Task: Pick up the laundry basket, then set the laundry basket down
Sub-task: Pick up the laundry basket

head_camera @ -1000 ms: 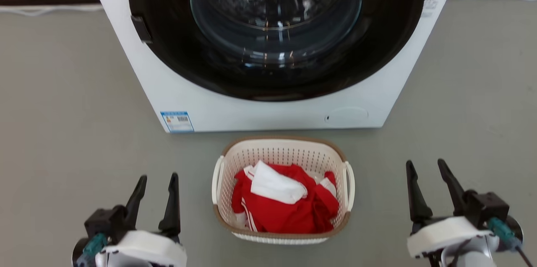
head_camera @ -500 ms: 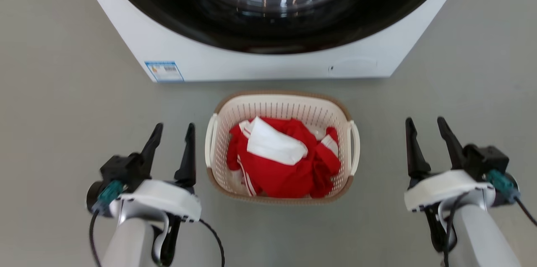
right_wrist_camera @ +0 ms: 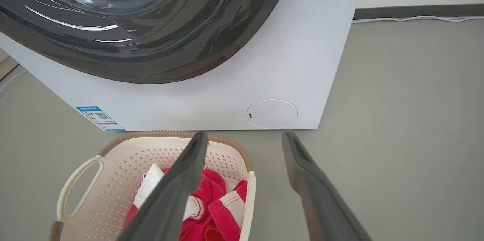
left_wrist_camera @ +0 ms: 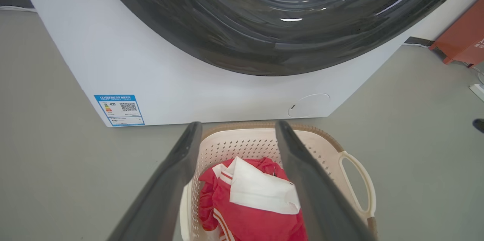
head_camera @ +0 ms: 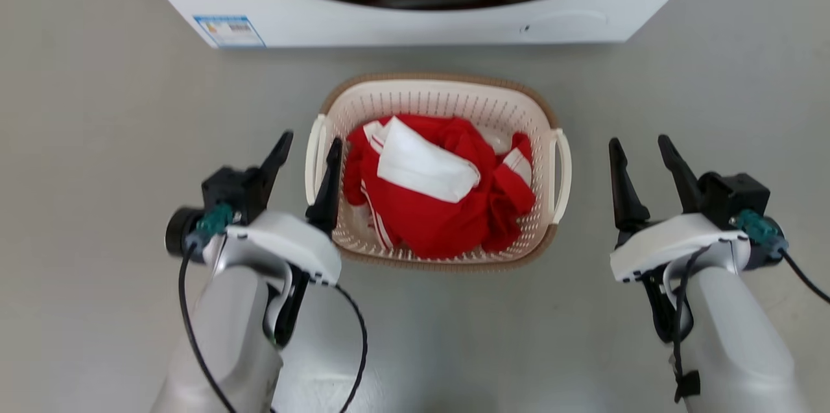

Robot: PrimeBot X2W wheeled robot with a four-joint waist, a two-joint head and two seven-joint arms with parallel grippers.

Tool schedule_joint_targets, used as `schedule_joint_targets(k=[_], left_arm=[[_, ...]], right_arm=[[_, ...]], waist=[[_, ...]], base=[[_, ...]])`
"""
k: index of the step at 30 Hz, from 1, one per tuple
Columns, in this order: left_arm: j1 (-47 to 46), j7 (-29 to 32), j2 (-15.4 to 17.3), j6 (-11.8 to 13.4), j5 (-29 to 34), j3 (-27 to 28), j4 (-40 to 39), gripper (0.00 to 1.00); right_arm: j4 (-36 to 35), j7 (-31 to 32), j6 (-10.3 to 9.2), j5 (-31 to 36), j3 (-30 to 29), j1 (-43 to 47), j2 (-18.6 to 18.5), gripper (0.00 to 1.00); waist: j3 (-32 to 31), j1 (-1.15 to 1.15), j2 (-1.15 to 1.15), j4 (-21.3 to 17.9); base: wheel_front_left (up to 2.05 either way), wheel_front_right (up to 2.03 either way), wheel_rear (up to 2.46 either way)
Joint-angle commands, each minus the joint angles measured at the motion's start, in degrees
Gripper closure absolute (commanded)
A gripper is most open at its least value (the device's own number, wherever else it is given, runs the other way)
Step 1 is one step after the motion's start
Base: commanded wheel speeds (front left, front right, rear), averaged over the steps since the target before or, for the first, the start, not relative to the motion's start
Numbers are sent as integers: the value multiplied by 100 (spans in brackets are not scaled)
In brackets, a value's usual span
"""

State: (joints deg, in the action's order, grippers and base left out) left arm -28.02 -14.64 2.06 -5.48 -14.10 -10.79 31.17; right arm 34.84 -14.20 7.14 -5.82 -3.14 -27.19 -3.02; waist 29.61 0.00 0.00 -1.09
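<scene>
Grey floor [head_camera: 97, 141], with the lower front of a white front-loading washing machine [head_camera: 402, 24] along the far edge. The laundry basket [head_camera: 441, 102], cream and perforated with a tan rim, stands on the floor just before the washer, midway between the two arms, and holds a crumpled red-and-white garment [head_camera: 447, 205]. Left gripper [head_camera: 310, 139]: fingers spread wide and empty, apparently astride the left loop handle [head_camera: 314, 160]; contact cannot be told. Right gripper [head_camera: 638, 140]: likewise spread and empty, near the right loop handle [head_camera: 563, 166] but apart from it. Step in hand, as judged: the approach before the pick-up. The next move calls for the right gripper to close in on its handle, then both to clamp together and lift level.
</scene>
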Motion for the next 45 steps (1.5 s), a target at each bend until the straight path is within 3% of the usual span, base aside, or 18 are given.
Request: schedule_joint_targets(k=[1, 19, 45], left_arm=[[-260, -36, 82, 29, -32, 74, -1, 0], [-1113, -36, 82, 63, -6, 50, 910, 0], [-1917, -36, 82, 66, 212, 248, 1297, 0]], right_arm=[[-50, -80, 35, 6, 155, -128, 14, 0], [122, -80, 35, 171, -104, -650, 14, 0], [149, -80, 35, 79, 31, -1044, -17, 0]], waist=[[272, 0, 0, 8], [1238, 0, 0, -41], [2214, 0, 0, 84]], base=[[0, 0, 0], [0, 0, 0], [0, 0, 0]])
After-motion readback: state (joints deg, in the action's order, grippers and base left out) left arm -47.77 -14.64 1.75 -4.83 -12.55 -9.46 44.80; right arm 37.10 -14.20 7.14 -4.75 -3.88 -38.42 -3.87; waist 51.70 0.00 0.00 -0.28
